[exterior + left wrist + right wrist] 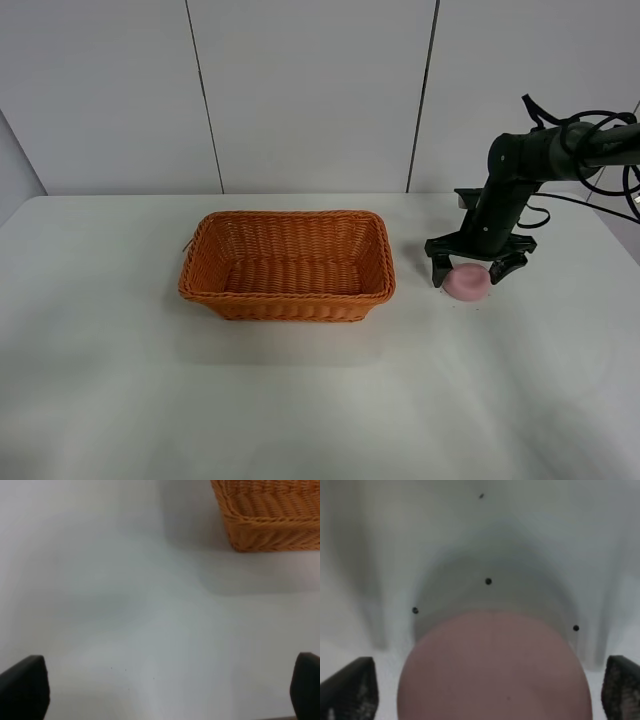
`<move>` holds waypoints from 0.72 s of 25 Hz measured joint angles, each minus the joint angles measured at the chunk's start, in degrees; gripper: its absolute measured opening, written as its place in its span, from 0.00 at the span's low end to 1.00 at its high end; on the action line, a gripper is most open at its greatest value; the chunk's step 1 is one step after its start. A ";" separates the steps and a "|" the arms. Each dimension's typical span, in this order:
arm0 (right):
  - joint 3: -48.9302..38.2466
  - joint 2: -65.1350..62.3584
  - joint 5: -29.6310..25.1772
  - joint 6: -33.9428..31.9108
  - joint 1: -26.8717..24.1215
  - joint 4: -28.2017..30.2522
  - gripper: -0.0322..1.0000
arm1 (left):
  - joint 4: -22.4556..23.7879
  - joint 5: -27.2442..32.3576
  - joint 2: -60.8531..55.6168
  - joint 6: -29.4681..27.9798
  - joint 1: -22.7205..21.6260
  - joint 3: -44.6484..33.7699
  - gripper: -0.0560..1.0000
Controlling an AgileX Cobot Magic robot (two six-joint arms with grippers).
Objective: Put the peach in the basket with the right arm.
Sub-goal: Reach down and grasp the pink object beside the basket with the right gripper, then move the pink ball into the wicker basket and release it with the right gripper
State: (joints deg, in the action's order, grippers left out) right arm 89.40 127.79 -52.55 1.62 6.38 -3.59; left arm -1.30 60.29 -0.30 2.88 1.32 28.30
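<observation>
My right gripper (470,276) straddles the peach (466,286), jaws released, not pinching; I see left gripper (165,690) spread wide too, facing the basket (290,300)

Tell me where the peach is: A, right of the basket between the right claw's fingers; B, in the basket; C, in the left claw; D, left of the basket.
A: the peach lies on the table right of the basket, with the open right claw straddling it.
</observation>
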 joint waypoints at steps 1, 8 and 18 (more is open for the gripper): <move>0.00 0.00 -0.06 0.00 0.00 0.00 0.63 | 0.00 0.00 0.00 0.00 0.00 0.00 0.99; 0.26 -0.28 -0.49 0.00 0.00 0.00 0.06 | 0.00 0.00 0.00 0.00 0.00 0.00 0.99; 0.38 -10.40 -1.67 1.23 0.00 0.00 0.03 | 0.00 0.00 0.00 0.00 0.00 0.00 0.99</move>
State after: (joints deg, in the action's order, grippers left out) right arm 89.79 117.38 -54.22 2.85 6.38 -3.59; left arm -1.30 60.29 -0.30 2.88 1.32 28.30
